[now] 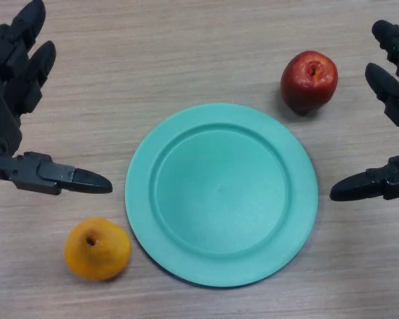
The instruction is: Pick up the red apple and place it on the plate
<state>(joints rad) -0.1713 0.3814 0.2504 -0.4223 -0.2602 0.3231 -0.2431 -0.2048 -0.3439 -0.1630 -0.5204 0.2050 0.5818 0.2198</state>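
The red apple (309,81) stands upright on the wooden table, just beyond the upper right rim of the green plate (221,194). The plate lies in the middle of the view with nothing on it. My right hand (394,100) is open at the right edge, a short way right of the apple and not touching it. My left hand (16,86) is open at the left edge, far from the apple.
An orange fruit (97,248) sits on the table at the lower left, close to the plate's rim and just below my left thumb (66,177).
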